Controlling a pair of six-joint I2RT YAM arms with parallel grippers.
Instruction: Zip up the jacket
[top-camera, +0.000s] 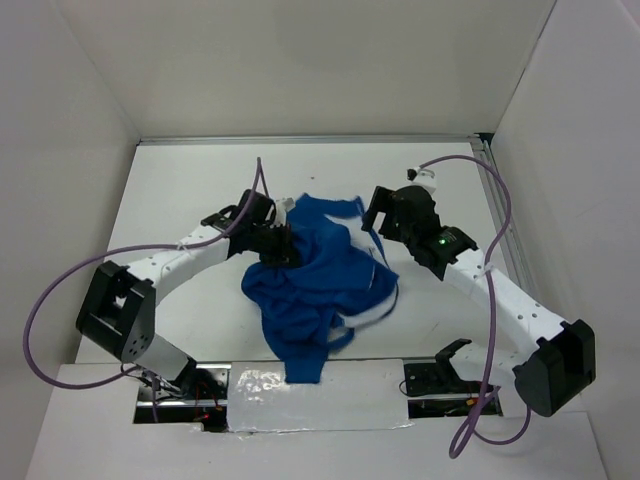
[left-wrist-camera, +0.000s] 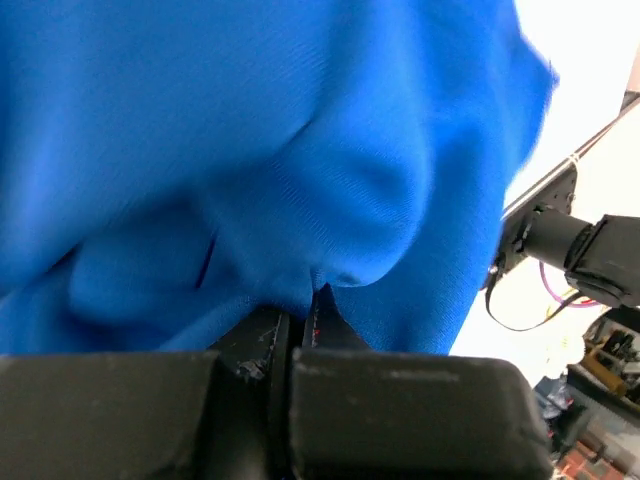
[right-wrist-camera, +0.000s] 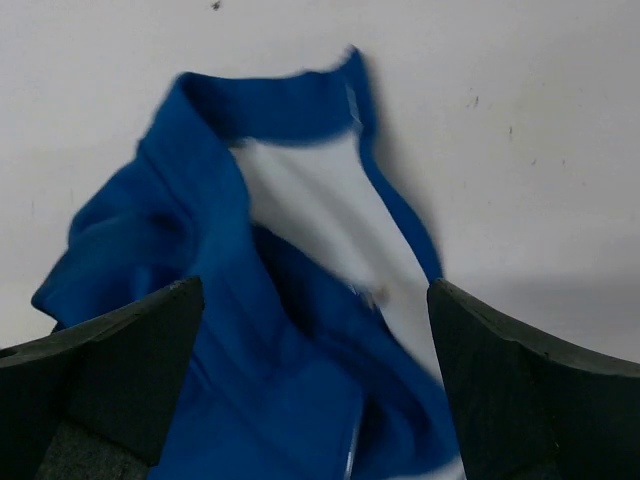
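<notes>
My left hand (left-wrist-camera: 296, 335) is pressed together, pinching a fold of the jacket (top-camera: 315, 280), whose blue cloth fills nearly all my left wrist view. The jacket lies crumpled on the white bench (top-camera: 180, 190) about midway between its left and right edges, one end trailing to the near edge. Beyond, my right hand (right-wrist-camera: 315, 385) hangs spread wide over the jacket's collar (right-wrist-camera: 275, 100) and white lining (right-wrist-camera: 330, 215), gripping nothing.

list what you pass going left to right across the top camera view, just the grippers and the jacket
left gripper pinching the cloth → jacket → right gripper, open above the jacket's right edge
</notes>
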